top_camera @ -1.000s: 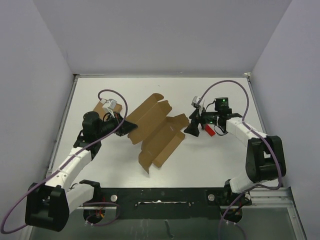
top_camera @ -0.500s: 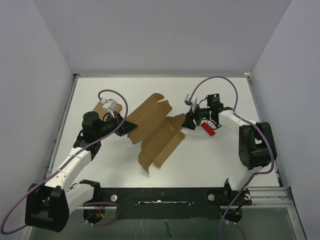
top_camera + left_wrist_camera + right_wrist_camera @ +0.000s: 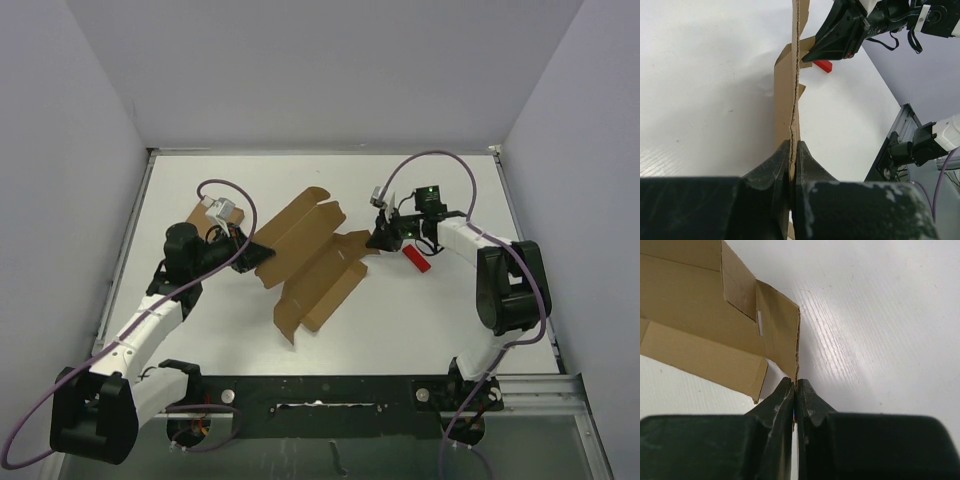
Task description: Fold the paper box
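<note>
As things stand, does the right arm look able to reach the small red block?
Likely not yet: the red block lies close beside the right gripper with nothing between, but that gripper is shut on a flap of the paper box.

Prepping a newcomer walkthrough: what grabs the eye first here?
An unfolded die-cut box is in the middle of the table, pinched at opposite edges: left gripper on its left side, right gripper on its right flap. A small red block sits beside the right gripper.

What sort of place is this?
Probably a robot laboratory cell: a white table walled by plain grey panels, and a brown die-cut cardboard sheet held by the left pincer and right pincer.
</note>
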You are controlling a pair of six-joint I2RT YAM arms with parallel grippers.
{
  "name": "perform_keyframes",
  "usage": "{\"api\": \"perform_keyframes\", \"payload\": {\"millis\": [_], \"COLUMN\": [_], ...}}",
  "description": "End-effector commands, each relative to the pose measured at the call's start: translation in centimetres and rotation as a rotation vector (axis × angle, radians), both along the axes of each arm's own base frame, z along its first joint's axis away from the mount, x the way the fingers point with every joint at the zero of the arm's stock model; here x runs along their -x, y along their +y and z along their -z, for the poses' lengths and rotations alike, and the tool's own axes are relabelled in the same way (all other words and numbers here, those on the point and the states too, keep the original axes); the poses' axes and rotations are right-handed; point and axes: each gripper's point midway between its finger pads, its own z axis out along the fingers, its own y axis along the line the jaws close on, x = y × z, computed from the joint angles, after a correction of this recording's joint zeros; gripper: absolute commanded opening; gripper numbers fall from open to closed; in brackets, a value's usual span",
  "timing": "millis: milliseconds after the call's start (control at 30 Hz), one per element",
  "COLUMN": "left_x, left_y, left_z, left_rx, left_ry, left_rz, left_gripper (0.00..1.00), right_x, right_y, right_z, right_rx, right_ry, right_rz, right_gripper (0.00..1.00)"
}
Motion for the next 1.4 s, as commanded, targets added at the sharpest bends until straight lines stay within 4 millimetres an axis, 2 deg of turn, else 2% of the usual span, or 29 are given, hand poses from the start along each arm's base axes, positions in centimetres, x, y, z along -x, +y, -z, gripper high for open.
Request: {"api": "perform_keyframes", "payload": {"millis": [0, 200, 333, 567, 967, 1167, 1367], "left_x": [-0.3, -0.4, -0.3, -0.3, 0.4, 0.9, 1.3], "left_y": [-0.4, -0.3, -0.5, -0.9, -1.5, -1.8, -2.1], "left_z": [-3.9, -4.7, -4.7, -3.1, -1.3, -2.0, -2.1], "left_rx": [0.018, -0.018, -0.039, -0.075, -0.093, -0.010, 0.039], "left_ry": [-0.117, -0.132, -0.109, -0.037, 0.015, 0.001, 0.028], "left_rz": [0.037, 0.054, 0.073, 0.088, 0.118, 0.112, 0.116], "left_gripper": [0.00, 0.00, 0.00, 0.00, 0.00, 0.00, 0.00], "right_x": [-0.4, -0.5, -0.1, 1.2, 4.2, 5.3, 6.0], "right_y": [0.5, 0.3, 0.5, 0.7, 1.0, 0.5, 0.2], "right_z": [-5.7, -8.3, -8.7, -6.8, -4.9, -3.7, -4.0], "right_rx": [-0.110, -0.150, -0.165, -0.153, -0.155, -0.115, -0.126], "right_ry": [-0.070, -0.079, -0.103, -0.110, -0.084, -0.102, -0.155], "right_rz": [-0.024, 0.065, 0.069, 0.018, -0.069, -0.086, -0.087], "right_gripper": [0.00, 0.00, 0.00, 0.00, 0.00, 0.00, 0.00]}}
